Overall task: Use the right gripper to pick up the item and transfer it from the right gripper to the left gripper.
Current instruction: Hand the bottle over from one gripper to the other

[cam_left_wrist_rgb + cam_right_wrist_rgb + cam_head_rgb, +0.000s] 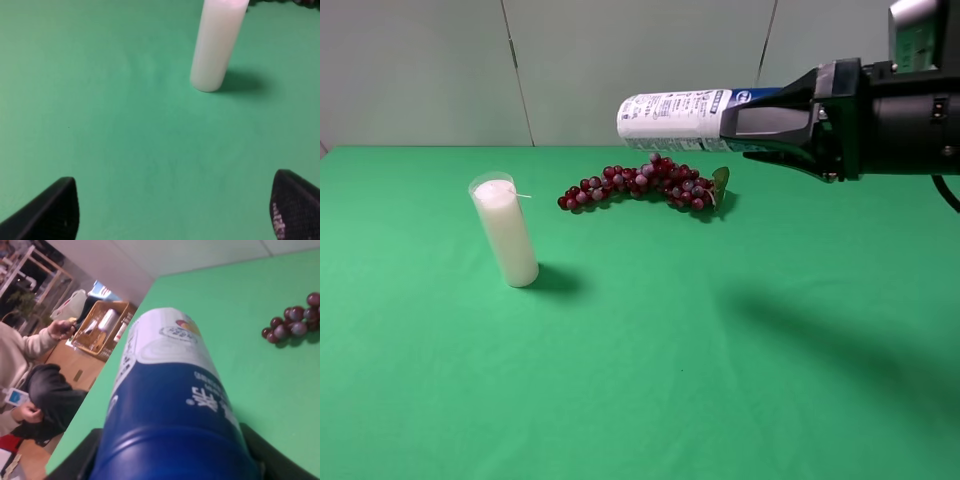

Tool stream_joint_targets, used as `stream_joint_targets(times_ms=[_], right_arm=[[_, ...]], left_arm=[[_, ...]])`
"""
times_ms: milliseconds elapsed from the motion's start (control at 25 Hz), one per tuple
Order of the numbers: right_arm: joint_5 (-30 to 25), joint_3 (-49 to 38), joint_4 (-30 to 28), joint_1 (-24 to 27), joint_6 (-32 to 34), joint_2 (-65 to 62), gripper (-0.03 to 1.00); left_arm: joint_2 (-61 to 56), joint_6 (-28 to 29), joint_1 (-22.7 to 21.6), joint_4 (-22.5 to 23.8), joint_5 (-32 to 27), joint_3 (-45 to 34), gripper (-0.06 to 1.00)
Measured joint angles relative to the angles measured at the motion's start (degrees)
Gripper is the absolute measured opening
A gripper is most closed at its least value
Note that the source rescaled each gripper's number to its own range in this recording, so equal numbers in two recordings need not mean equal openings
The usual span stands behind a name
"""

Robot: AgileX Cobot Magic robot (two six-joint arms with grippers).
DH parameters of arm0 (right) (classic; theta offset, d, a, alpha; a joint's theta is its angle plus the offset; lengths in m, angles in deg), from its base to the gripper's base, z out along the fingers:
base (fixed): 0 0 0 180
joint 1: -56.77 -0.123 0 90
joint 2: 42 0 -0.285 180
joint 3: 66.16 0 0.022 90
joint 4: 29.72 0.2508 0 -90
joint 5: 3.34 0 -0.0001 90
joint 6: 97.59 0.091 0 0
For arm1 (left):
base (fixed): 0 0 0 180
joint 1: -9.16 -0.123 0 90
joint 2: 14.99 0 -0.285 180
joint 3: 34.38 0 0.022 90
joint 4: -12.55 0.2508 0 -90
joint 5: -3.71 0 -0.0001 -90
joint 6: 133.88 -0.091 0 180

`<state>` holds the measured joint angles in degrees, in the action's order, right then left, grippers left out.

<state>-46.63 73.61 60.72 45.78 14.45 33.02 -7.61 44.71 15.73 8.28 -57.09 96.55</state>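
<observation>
The item, a spray can (670,115) with a white-and-blue label, lies horizontal in the air above the back of the green table (670,390). My right gripper (745,127) is shut on its dark blue end, reaching in from the right. The right wrist view looks along the can (170,400), with a black finger on either side of it. My left gripper (172,212) is out of the exterior high view. In the left wrist view its fingertips (50,210) stand wide apart and open over bare green cloth, with nothing between them.
A white candle in clear glass (506,232) stands upright at the left, also ahead of the left gripper (217,45). A bunch of red grapes (642,183) lies below the can. Beyond the table edge are a person (30,370) and a basket (100,327).
</observation>
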Motion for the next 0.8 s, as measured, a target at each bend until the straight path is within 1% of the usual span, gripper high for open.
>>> stream_joint_targets(times_ms=[240, 800], right_arm=[[-1.39, 1.18, 1.91, 0.0, -1.2, 0.24, 0.0], [-5.98, 1.18, 1.97, 0.0, -1.29, 0.24, 0.0]], left_arm=[[0.0, 0.0, 0.0, 0.0, 0.0, 0.0, 0.58], [0.0, 0.0, 0.0, 0.0, 0.0, 0.0, 0.58]])
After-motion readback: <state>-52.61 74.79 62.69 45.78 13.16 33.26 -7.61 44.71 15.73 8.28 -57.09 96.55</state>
